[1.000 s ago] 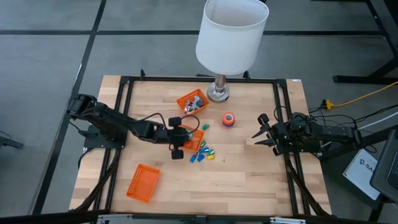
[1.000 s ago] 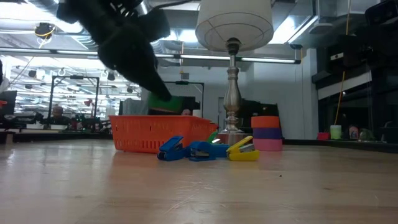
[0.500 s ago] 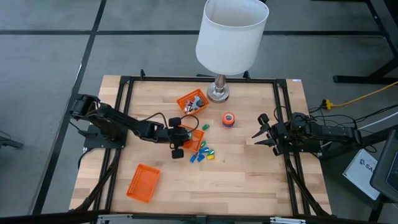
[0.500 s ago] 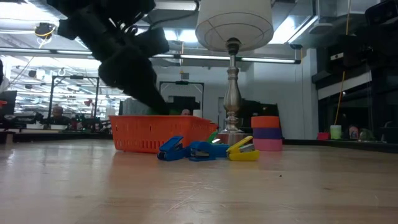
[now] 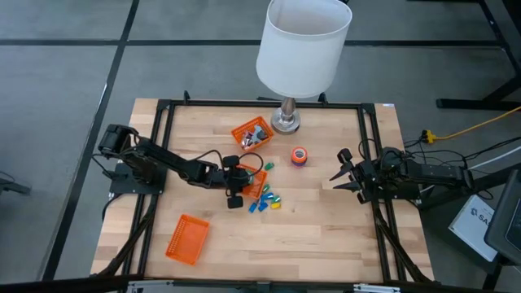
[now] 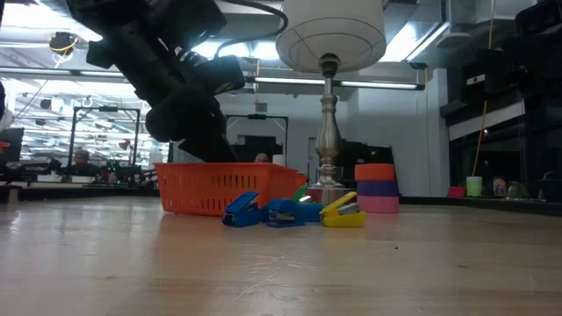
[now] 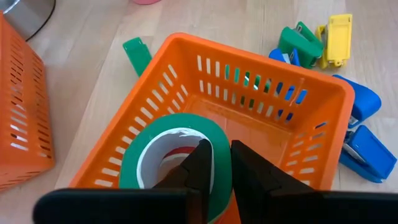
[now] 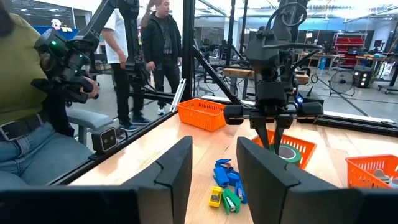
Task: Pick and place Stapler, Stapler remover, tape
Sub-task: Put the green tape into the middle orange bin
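My left gripper (image 7: 221,163) is shut on a green tape roll (image 7: 163,154) and reaches down into the orange basket (image 7: 261,59) at the table's middle (image 5: 256,181). In the low view the basket wall (image 6: 224,187) hides the roll. Small blue, green and yellow staplers and removers (image 5: 265,201) lie on the table just right of and nearer than that basket. A stack of tape rolls (image 5: 299,156) stands by the lamp. My right gripper (image 5: 338,172) waits open at the table's right edge, holding nothing. My left gripper holds the green roll by its ring wall (image 7: 219,140), one finger (image 7: 200,163) inside the hollow and the other (image 7: 249,169) outside. The fingers slant down from the table's left. The roll stands on edge inside the basket; whether it touches the floor I cannot tell.
A second orange basket (image 5: 251,133) with items in it sits at the far side, next to the lamp base (image 5: 286,123). A third orange basket (image 5: 187,238) lies near the front left. A loose green piece (image 7: 135,53) lies beside the middle basket.
My left gripper has gone down with the green tape roll. A second ago the roll showed above the basket rim in the low view; now it has sunk behind the basket wall. The fingers have stayed shut on it.
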`<state>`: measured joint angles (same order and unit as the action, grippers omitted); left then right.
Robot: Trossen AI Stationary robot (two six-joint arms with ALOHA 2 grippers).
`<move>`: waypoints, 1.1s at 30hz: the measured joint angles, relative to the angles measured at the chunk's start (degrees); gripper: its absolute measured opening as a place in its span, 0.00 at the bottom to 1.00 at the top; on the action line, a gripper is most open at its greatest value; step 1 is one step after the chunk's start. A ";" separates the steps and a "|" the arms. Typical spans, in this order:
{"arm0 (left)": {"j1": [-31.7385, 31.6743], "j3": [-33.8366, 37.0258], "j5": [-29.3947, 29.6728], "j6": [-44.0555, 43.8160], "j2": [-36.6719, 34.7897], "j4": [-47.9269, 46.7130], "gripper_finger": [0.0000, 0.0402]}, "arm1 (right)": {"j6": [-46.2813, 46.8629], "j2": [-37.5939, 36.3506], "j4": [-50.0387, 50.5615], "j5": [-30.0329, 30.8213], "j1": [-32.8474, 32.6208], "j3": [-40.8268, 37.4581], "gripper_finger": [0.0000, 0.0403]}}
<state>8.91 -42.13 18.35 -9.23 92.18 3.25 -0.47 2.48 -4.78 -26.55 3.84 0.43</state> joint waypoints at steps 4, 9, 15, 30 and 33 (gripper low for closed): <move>0.00 0.00 0.00 0.27 -0.02 -0.10 0.11 | -0.01 0.02 0.00 0.00 0.00 0.01 0.32; 0.00 0.00 0.04 0.83 -0.37 -0.31 0.10 | 0.00 0.01 0.00 0.00 0.00 0.00 0.32; 0.15 0.00 1.24 1.46 -1.70 -0.30 0.11 | 0.00 0.00 0.02 0.00 0.00 0.00 0.32; 0.55 0.00 1.46 0.40 -1.73 -3.82 0.13 | 0.00 0.00 0.02 0.00 0.00 0.00 0.32; 0.52 0.00 1.79 0.38 -1.73 -3.80 0.15 | 0.00 0.02 0.01 0.00 0.00 0.00 0.32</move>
<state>9.43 -42.13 20.14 -8.85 90.45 -0.56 -0.47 2.50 -4.77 -26.55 3.84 0.43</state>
